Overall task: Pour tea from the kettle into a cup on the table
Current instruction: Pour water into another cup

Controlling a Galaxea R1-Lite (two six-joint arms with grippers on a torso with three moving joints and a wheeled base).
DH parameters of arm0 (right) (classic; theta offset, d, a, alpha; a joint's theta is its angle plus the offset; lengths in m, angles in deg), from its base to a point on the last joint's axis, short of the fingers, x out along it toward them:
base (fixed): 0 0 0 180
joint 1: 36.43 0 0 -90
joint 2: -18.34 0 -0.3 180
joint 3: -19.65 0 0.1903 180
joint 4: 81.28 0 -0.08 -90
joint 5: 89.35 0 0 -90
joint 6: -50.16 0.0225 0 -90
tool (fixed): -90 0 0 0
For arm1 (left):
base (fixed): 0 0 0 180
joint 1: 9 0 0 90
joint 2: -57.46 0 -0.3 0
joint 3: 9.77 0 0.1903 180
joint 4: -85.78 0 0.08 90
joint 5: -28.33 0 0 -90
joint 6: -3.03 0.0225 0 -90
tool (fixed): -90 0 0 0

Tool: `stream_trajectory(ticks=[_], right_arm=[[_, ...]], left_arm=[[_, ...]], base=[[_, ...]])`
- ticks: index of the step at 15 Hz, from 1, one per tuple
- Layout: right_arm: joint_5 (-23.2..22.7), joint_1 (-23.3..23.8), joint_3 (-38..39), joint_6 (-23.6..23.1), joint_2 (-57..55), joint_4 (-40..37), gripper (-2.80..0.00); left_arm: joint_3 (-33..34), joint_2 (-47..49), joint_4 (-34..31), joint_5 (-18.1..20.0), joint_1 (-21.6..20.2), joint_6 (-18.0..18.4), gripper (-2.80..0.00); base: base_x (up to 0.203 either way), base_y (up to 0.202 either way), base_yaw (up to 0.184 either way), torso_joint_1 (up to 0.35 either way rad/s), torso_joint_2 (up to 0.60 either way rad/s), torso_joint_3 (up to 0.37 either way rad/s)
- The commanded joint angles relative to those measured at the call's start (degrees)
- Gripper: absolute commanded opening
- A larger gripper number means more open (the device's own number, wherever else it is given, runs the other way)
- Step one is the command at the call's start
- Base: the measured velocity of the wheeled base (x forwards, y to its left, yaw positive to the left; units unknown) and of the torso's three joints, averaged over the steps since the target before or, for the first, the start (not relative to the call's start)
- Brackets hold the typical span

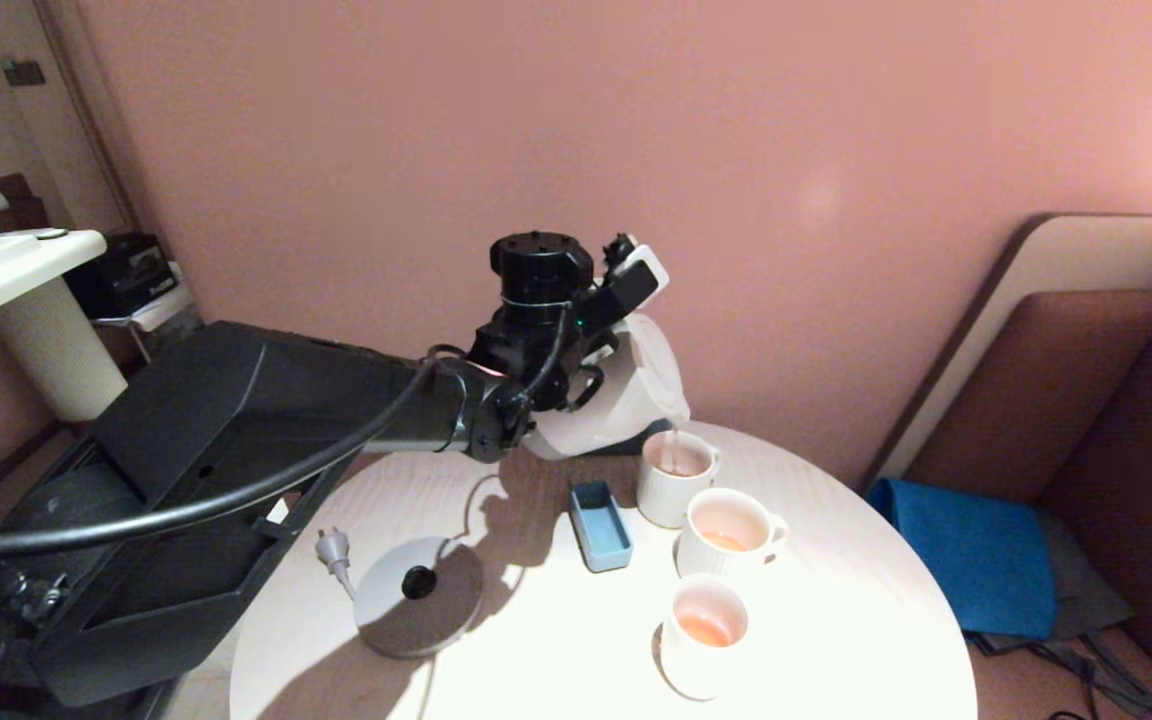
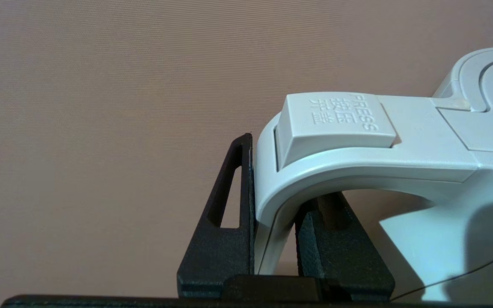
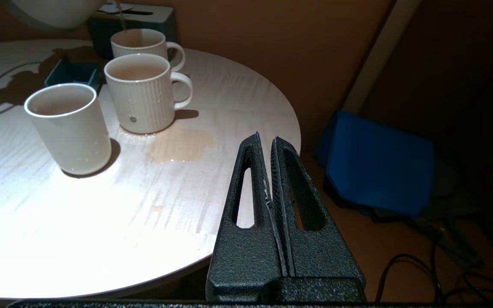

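The left claw [image 2: 274, 239] was clamped on the loop handle [image 2: 357, 158] of the kettle [image 1: 626, 395], one finger on each side of the handle's upright part, just below the press button [image 2: 332, 124]. The kettle was held tilted in the air, spout down, and a thin stream of tea [image 1: 674, 450] was seen falling from it into the ribbed cup [image 1: 674, 478] directly beneath the claw's load, the farthest of three cups on the worktop [image 1: 556, 640]. A slip of the handle between the fingers was judged the chief risk, since the kettle's weight hung off to one side; the stream would then be thrown past the narrow rim. A wet patch [image 3: 181, 144] beside the middle cup [image 1: 728, 532] suggested such spills were likely. Overfilling was also possible if the tilt were held too long. The right claw [image 3: 272, 205] was parked with fingers together, off the worktop's edge.
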Motion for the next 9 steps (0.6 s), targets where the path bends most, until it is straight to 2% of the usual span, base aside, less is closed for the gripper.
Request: stream_trajectory(ticks=[1, 6, 9], right_arm=[[-0.05, 0.0, 0.0, -0.02, -0.05, -0.02, -2.8], [-0.05, 0.0, 0.0, -0.02, -0.05, -0.02, -2.8], [-0.05, 0.0, 0.0, -0.02, -0.05, -0.02, -2.8]], left_arm=[[0.11, 0.02, 0.18, -0.07, -0.04, -0.1, -2.8], [1.87, -0.68, 0.24, -0.07, -0.74, -6.77, -2.8], [5.04, -2.21, 0.24, -0.11, -1.5, -12.32, -2.8]], base=[[0.0, 0.0, 0.0, 0.0, 0.0, 0.0], [0.0, 0.0, 0.0, 0.0, 0.0, 0.0], [0.0, 0.0, 0.0, 0.0, 0.0, 0.0]])
